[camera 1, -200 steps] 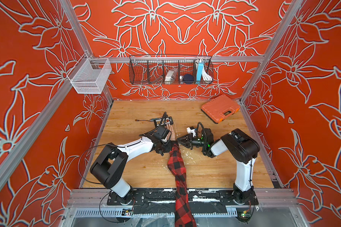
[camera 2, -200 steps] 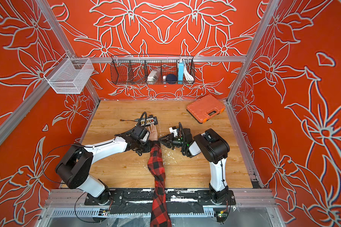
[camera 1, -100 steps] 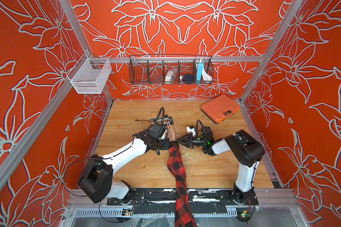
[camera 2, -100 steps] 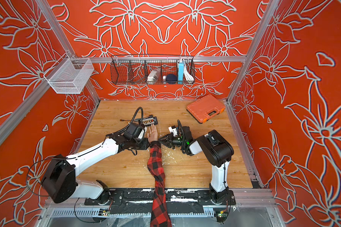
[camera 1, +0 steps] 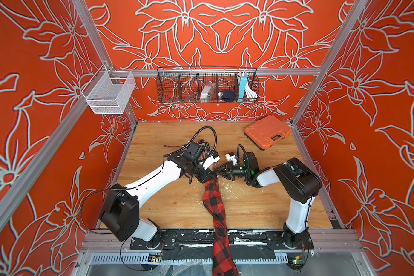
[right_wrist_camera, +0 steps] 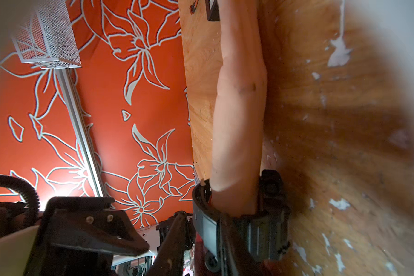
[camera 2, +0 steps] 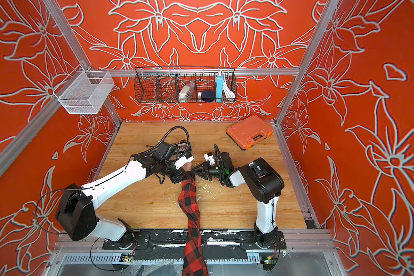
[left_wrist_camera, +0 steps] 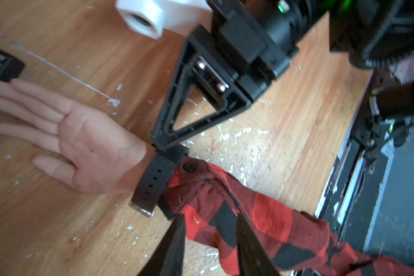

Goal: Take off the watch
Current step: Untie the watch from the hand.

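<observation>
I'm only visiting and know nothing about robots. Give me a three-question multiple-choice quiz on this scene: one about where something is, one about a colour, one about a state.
1. Where is the watch?
A. Around the wrist of the hand
B. Lifted high in the air
C. Lying loose, far from the hand

2. What colours is the sleeve?
A. Plain blue
B. Red and black check
C. White

3. How does the hand lie?
A. Clenched in a fist
B. Palm down
C. Open, palm up

Answers:
1 A: in the left wrist view, the black strap circles the wrist.
2 B: the red and black checks show in both top views.
3 C: the creased palm faces the left wrist camera.
</observation>
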Robot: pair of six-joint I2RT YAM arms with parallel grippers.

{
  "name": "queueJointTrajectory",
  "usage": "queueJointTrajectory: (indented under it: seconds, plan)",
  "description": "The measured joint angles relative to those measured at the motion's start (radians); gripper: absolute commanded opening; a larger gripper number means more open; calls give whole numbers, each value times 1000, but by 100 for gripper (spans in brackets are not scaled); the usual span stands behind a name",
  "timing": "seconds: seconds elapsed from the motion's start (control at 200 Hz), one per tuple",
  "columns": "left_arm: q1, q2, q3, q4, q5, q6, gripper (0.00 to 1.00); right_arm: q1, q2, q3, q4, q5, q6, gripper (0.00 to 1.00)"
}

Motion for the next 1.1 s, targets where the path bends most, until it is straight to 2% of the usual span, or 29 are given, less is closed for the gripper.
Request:
queueJointTrajectory:
  seconds: [0.25, 0.45, 0.716, 1.101]
  plan:
    - [76, 12, -6, -3, 44, 250, 38, 0, 0, 3, -6, -1, -7, 28]
    - [89, 81, -1, 30, 58, 379, 37, 0, 0, 11, -14, -8, -7, 28]
    - [121, 123, 7, 95, 95, 448, 38, 0, 0, 12, -18, -8, -8, 28]
    - [127, 183, 13, 90, 135, 517, 39, 0, 0, 13, -22, -8, -8, 28]
